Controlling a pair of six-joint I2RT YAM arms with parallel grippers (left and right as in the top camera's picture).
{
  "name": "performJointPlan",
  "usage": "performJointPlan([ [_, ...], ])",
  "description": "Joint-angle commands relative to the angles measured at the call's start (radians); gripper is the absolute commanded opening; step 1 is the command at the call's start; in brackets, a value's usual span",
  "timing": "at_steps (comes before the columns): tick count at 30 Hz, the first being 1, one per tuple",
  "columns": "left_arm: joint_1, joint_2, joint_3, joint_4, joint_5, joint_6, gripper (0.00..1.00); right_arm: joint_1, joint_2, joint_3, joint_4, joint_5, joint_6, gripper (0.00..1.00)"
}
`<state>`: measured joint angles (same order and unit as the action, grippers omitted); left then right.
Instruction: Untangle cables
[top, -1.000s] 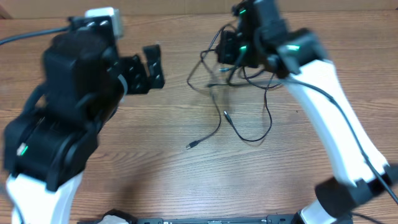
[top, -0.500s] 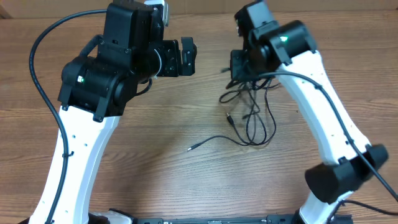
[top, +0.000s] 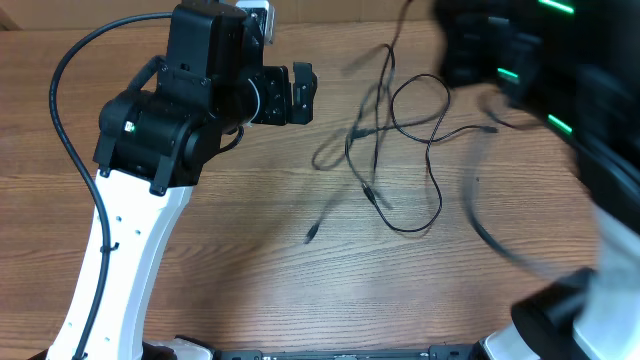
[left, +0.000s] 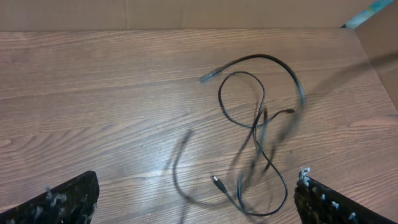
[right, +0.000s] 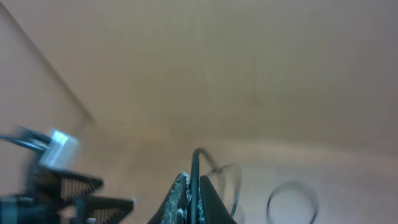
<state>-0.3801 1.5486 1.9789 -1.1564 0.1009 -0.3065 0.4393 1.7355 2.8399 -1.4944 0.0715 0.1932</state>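
Note:
The cables (top: 372, 193) are thin black cords spread in loose loops across the middle of the table, partly blurred by motion. One strand rises toward my right arm (top: 520, 60), a dark blur at the upper right. In the right wrist view my right gripper (right: 194, 194) is shut on a black cable (right: 194, 167) that arches up out of the jaws. My left gripper (top: 298, 95) is open wide, left of the cables. In the left wrist view its fingers (left: 62, 202) frame the looped cables (left: 261, 57) and a plug end (left: 217, 181), touching nothing.
A brown wall runs along the far edge of the wooden table (top: 230, 250). A loose plug end (top: 310, 235) lies toward the front of the table. The left arm's thick black cable (top: 60, 90) arcs out at the left.
My right arm has swung up and to the right with a cable in its jaws, pulling the bunched cords out into wider loops. The left arm has held still over the last half second.

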Motion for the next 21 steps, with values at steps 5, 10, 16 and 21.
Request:
performJointPlan([
  [5, 0.002, -0.011, 0.006, -0.025, -0.008, 0.023, 1.0, -0.026, 0.001, 0.074, 0.0, 0.137, -0.116, 0.04],
  [10, 0.002, -0.011, 0.006, -0.049, -0.008, 0.023, 1.0, -0.062, 0.005, 0.074, 0.035, 0.473, -0.116, 0.04],
  [16, 0.002, -0.006, 0.006, -0.1, -0.024, 0.024, 1.0, -0.168, -0.043, 0.074, 0.177, 0.653, -0.167, 0.04],
  [21, 0.002, 0.006, 0.005, -0.126, -0.068, 0.024, 1.0, -0.172, -0.132, 0.074, 0.371, 0.649, -0.255, 0.04],
])
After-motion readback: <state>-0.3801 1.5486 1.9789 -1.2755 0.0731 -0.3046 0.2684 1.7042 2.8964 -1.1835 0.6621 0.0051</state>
